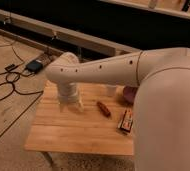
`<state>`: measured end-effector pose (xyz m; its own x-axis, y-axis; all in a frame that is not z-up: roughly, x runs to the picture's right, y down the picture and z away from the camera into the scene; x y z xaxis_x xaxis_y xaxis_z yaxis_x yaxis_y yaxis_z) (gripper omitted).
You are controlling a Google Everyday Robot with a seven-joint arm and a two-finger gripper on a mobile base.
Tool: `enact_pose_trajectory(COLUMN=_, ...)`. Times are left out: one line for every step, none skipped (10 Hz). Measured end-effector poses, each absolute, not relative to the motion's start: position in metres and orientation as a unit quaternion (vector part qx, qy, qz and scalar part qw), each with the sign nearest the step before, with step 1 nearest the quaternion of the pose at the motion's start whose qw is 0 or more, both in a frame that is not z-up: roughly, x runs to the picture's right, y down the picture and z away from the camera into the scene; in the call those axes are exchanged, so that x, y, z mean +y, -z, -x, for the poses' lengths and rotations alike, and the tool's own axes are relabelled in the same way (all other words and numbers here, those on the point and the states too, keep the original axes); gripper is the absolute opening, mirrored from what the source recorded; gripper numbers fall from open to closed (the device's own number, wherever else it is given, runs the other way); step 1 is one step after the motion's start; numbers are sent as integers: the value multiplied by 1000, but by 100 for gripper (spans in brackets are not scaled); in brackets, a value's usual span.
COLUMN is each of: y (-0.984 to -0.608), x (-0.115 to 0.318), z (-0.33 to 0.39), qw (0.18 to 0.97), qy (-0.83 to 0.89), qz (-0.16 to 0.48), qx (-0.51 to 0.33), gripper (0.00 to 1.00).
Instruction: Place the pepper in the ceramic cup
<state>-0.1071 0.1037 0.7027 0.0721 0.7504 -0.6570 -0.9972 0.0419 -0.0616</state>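
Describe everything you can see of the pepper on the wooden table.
The small, slender reddish-brown chili pepper lies flat near the middle of the light wooden table, slanting from upper left to lower right. It looks whole; only the tabletop touches it. The robot's white hand hangs just picture-left of it, apart; a flat orange-and-dark packet lies apart at its lower right.
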Motion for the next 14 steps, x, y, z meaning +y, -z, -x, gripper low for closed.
enact_pose_trajectory(y=-703, x=104, z=107, qw=683, qy=-640, qz=264, qx=234, gripper=65)
enact_pose_trajectory(y=-703, x=104, z=107, qw=683, qy=-640, qz=264, qx=234, gripper=65)
enact_pose_trajectory(y=-703, x=104, z=107, qw=683, qy=-640, qz=264, qx=234, gripper=65)
enact_pose_trajectory(y=-703, x=104, z=107, qw=683, qy=-640, qz=264, qx=234, gripper=65)
enact_pose_trajectory(y=-703, x=104, z=107, qw=683, qy=-640, qz=264, qx=234, gripper=65)
enact_pose_trajectory(y=-703, x=104, z=107, qw=683, qy=-640, qz=264, qx=234, gripper=65)
enact_pose_trajectory(y=-703, x=104, z=107, qw=683, qy=-640, qz=264, qx=234, gripper=65)
enact_pose_trajectory(y=-703, x=104, z=107, qw=683, qy=-640, qz=264, qx=234, gripper=65)
enact_pose_trajectory(y=-703, x=104, z=107, qw=683, qy=-640, qz=264, qx=234, gripper=65)
enact_pose_trajectory(y=-703, x=104, z=107, qw=683, qy=-640, qz=264, qx=234, gripper=65)
enact_pose_trajectory(y=-703, x=104, z=107, qw=683, qy=-640, qz=264, qx=234, gripper=65)
enact_pose_trajectory(y=-703, x=104, z=106, qw=682, qy=-640, qz=265, qx=234, gripper=65)
enact_pose_trajectory(y=-707, x=104, z=99, qw=688, qy=-634, qz=266, qx=233, gripper=65)
enact_pose_trajectory(y=-715, x=104, z=82, qw=697, qy=-623, qz=266, qx=233, gripper=65)
